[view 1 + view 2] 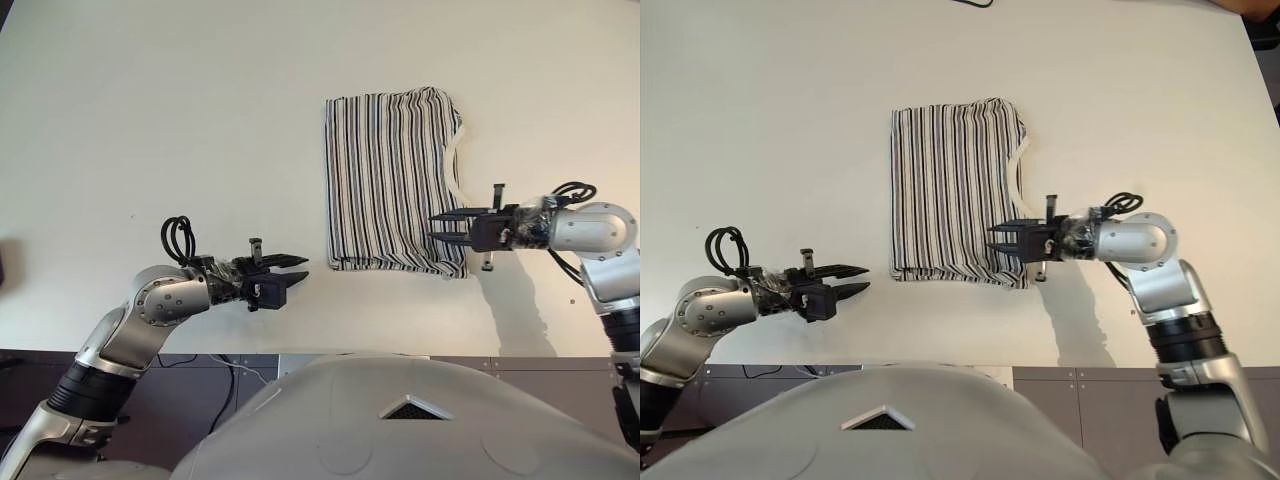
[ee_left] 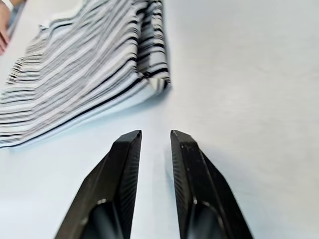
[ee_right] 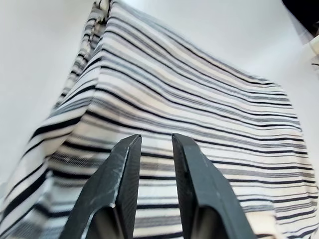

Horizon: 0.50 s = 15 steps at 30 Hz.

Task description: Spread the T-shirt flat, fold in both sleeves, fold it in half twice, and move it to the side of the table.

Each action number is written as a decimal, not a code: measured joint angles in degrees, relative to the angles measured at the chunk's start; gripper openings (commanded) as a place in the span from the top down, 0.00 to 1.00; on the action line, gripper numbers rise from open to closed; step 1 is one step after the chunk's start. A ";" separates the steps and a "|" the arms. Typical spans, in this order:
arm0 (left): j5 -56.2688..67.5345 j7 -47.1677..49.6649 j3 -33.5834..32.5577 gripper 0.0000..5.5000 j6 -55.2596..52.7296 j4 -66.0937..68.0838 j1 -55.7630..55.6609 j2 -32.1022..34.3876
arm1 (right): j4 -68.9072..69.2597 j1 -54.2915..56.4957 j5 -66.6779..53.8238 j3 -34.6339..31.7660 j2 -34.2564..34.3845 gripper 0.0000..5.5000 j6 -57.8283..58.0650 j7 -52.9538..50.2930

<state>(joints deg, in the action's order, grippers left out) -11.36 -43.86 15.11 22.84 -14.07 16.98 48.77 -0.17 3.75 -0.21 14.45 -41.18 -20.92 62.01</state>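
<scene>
Nearest up: left claw [image 1: 300, 268] low over the tabletop [image 1: 150, 120], slightly parted, holding nothing. Same deal with the right claw [image 1: 433, 226], over the near right corner of the folded striped T-shirt [image 1: 385, 180] mid-tabletop. Could easily pinch only the top layer and drag the folds apart, tbh.
</scene>
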 measured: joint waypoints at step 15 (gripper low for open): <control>-19.27 12.81 8.80 0.61 16.04 14.16 -13.84 -5.50 | -0.35 3.20 -2.47 0.36 0.28 0.79 1.20 1.72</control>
<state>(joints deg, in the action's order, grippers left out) -30.63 -31.05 23.91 38.88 0.09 3.14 43.26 -0.52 6.95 -2.68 14.82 -40.90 -19.72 63.73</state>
